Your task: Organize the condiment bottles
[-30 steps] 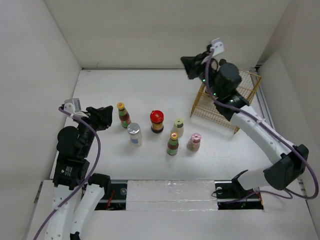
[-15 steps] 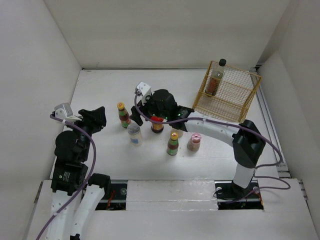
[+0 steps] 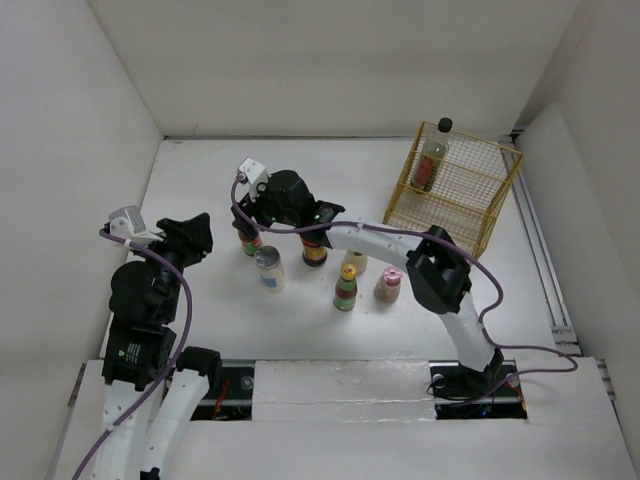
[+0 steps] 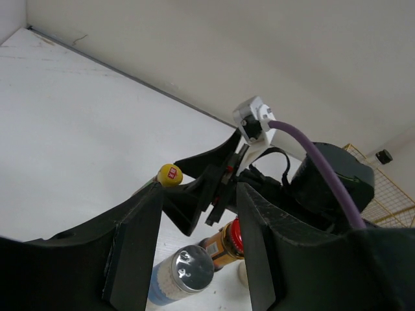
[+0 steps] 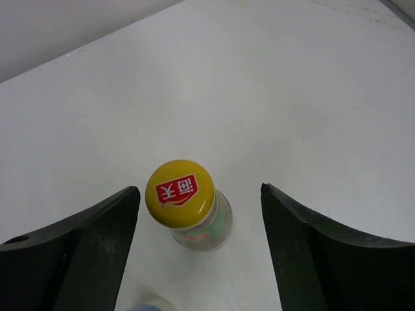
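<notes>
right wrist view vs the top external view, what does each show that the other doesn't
Only the right wrist: the red logo on top of a yellow-capped bottle, inside the open right tool. Only the top external: the wire basket holding a black-capped bottle, the red-capped jar, the pink-capped bottle, the left tool. Both: that yellow-capped bottle and the white table.

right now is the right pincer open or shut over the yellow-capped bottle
Open: right pincer fingers flank the yellow-capped bottle, clear gaps both sides.
</notes>
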You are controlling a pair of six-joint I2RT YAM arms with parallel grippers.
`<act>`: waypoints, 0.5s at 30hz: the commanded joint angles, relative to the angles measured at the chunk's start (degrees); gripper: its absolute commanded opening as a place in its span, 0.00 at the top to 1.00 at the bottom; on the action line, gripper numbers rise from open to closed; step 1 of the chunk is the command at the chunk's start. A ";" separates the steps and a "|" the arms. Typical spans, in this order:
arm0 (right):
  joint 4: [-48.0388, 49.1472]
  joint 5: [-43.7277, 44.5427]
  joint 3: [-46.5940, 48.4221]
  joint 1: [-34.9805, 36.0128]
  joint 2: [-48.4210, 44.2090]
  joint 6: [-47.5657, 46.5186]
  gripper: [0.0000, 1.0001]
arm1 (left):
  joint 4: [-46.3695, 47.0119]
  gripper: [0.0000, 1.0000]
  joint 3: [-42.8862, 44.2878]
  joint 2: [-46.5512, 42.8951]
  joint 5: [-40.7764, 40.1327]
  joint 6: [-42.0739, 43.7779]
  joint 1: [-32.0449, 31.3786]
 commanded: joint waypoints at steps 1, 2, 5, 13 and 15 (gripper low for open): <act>0.53 -0.97 5.58 0.16 2.30 0.13 0.21 | 1.79 0.55 1.34 -0.30 0.30 0.17 0.17; 1.40 -0.36 6.20 0.16 3.44 0.92 0.24 | 1.79 0.55 1.34 -0.30 0.30 0.17 0.17; 4.39 -0.88 6.73 0.16 4.16 2.06 0.58 | 2.32 0.54 1.34 -0.30 1.00 0.17 0.17; 14.15 2.10 2.34 0.16 -4.88 5.32 0.90 | 2.32 0.54 1.34 -0.31 1.53 0.70 0.17; 15.46 1.58 2.34 -1.23 -8.04 5.85 0.90 | 2.32 0.54 1.34 -0.82 2.05 0.70 0.17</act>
